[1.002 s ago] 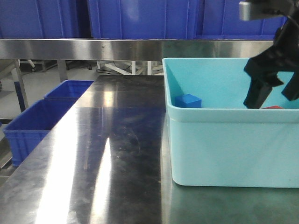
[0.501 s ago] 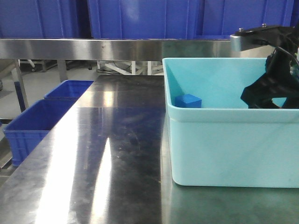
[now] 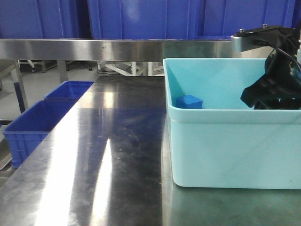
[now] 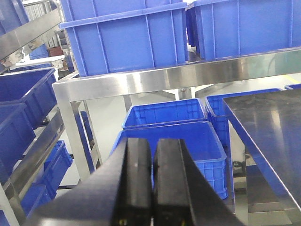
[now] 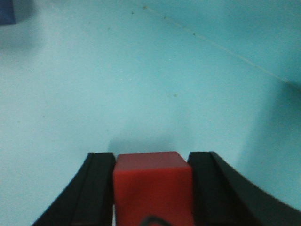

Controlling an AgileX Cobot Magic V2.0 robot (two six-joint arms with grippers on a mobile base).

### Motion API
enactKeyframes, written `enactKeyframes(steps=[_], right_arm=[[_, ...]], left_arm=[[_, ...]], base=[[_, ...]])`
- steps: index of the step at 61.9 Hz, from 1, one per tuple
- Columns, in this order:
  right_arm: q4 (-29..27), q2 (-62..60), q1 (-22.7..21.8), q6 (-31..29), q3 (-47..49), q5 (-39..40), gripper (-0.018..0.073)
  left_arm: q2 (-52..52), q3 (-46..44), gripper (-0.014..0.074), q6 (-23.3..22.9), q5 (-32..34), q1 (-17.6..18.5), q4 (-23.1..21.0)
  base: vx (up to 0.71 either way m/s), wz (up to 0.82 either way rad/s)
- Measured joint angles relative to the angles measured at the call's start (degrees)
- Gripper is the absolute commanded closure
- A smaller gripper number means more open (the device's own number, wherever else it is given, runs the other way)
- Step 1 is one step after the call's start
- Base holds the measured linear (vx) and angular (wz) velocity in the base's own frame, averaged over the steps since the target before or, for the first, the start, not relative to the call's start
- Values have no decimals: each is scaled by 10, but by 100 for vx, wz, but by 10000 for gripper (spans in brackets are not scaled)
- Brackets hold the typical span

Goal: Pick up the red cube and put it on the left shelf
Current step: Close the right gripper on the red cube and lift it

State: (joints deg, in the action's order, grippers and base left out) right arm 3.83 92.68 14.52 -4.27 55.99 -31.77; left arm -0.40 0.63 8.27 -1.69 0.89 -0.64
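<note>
Your right gripper (image 3: 272,94) has dropped lower in the right end of the cyan tub (image 3: 225,146). Its fingers are clamped on the red cube (image 5: 153,188), low inside the tub and well apart from the blue cube (image 3: 189,101) at the left wall. Your left gripper (image 4: 153,148) is pressed together, empty, above blue crates (image 4: 188,136).

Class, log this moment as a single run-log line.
stage: grasp | right gripper: shut on small solid-red cube, inside pale cyan plastic tub | left gripper: shut, empty
</note>
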Motion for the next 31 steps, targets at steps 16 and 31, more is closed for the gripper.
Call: enactKeyframes(steps=[16,31], right_arm=[[1,-74,-1,0,0,44,494],[1,-214,-14,0,-5,100,494]], left_arm=[[0,0,491,0,0,0,0],[0,0,491,0,0,0,0]], base=[[0,0],[0,0]])
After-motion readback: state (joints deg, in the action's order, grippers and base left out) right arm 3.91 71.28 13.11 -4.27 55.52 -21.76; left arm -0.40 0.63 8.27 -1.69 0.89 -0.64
